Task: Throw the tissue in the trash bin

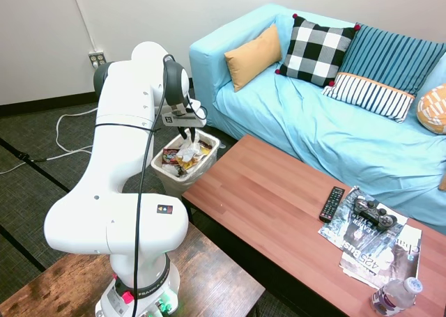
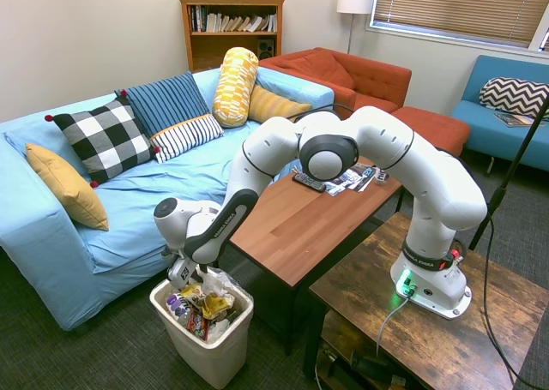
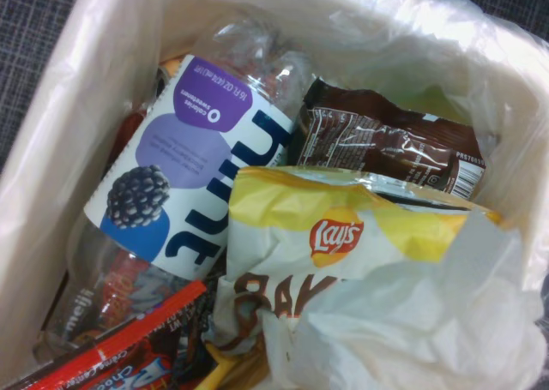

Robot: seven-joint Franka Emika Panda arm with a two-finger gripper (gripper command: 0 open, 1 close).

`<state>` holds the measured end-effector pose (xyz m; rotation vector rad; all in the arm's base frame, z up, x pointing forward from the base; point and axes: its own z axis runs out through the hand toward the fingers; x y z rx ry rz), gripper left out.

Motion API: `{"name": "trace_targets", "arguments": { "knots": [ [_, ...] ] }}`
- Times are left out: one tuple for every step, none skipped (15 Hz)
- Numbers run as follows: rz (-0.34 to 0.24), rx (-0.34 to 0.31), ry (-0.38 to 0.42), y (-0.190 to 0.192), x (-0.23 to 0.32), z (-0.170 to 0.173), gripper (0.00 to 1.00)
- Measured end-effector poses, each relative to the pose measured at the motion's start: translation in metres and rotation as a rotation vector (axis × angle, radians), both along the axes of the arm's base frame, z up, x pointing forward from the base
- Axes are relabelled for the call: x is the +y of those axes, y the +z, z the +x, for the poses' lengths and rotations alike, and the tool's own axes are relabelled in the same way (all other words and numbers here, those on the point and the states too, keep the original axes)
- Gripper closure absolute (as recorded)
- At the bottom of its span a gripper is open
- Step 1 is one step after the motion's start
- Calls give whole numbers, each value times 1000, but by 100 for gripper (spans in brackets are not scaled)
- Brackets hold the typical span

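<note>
Dark carpet carries the bin at the 9 o'clock end of a wooden table, sofa behind. Gripper hangs over the rim; finger spread unclear.

From the opposite side, gripper overhangs the bin.

Wrist view: tissue tops a Lay's bag beside a bottle.

remote, game controller and magazines on the wooden coffee table.
</note>
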<state>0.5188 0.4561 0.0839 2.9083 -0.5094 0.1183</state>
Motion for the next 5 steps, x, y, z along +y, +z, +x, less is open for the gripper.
{"name": "trace_targets", "arguments": {
  "knots": [
    [-3,2,-1,0,0,0,0],
    [-4,2,-1,1,0,0,0],
    [-4,2,-1,1,0,1,0],
    [-5,2,-2,2,1,1,0],
    [-8,2,-5,3,0,1,0]
  ]
}}
